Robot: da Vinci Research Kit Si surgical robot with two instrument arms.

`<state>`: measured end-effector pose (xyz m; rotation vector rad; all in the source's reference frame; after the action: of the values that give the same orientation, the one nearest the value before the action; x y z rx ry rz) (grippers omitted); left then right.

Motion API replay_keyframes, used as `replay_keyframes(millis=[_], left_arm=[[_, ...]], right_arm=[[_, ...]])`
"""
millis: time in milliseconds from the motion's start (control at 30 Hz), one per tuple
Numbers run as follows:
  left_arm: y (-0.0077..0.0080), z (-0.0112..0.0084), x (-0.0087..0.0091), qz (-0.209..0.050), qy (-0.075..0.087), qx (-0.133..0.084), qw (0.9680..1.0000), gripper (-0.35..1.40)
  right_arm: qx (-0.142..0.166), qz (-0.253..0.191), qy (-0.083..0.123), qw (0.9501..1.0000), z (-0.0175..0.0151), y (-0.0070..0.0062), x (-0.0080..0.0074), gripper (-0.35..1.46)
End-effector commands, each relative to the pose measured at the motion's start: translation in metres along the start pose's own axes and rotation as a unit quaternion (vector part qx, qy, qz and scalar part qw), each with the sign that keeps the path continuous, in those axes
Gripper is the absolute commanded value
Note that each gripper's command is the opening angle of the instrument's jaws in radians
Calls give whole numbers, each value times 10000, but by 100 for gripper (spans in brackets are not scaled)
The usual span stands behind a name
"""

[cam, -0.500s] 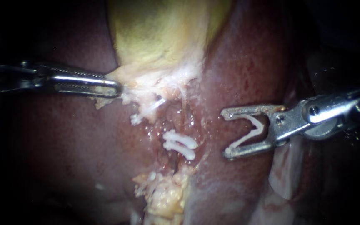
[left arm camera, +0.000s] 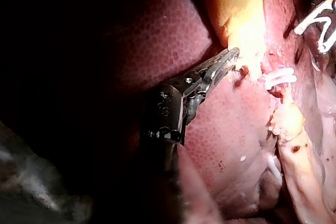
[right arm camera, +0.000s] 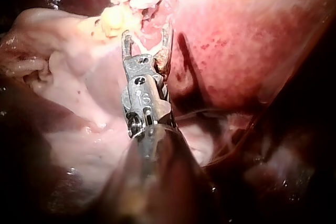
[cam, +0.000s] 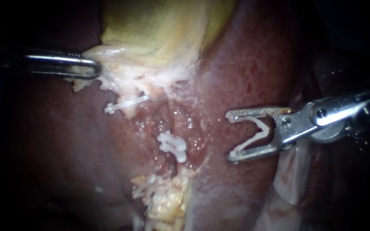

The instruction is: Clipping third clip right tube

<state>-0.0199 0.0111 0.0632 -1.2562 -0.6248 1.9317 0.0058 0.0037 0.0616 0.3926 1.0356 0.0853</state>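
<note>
the left instrument (cam: 94,68) comes in from the left with its jaws closed on the pale lower edge of the gallbladder (cam: 159,30), which is stretched leftward over the dark liver (cam: 249,64). in the left wrist view the same jaws lie together, their tip buried in that pale fringe just beside the yellow wall. the right instrument (cam: 230,137) sits to the right over the liver, apart from the raw groove. its jaws stand wide, and each touches 1 leg of the open clip (cam: 255,134) (a white v, hinge toward the shaft) carried between them, so they grip that clip and no tissue. 2 clips (cam: 173,146) lie side by side, touching, in the wet red groove between the gallbladder's edge and a lump of yellow fat (cam: 168,201). they sit where the right tube runs, though i cannot make out the tube itself under them. a lone clip (cam: 125,104) lies higher and further left, on a thin strand just under the pale fringe, near the left instrument's tip but not touching it. the open clip is about level with the 2 clips and to their right, with bare liver between. in the right wrist view the wide jaws point toward the fat and the white clips ahead, short of both.
</note>
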Motion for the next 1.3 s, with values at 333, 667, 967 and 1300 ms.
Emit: replay_keyframes(millis=[333, 667, 967, 1300], left_arm=[[1, 3, -3, 13, 6, 18, 10000, -35], [1, 4, -4, 15, 7, 22, 10000, -35], [1, 6, -4, 17, 9, 29, 10000, -35], [1, 6, -5, 18, 10, 30, 10000, -35]], right_arm=[[415, 1216, 498, 9905, 47, 23, -10, 50], [549, 2090, 1133, 9698, 102, 60, -21, 49], [546, 2489, 1526, 9549, 129, 70, -16, 48], [890, 2715, 2503, 9251, 132, 66, -2, 48]])
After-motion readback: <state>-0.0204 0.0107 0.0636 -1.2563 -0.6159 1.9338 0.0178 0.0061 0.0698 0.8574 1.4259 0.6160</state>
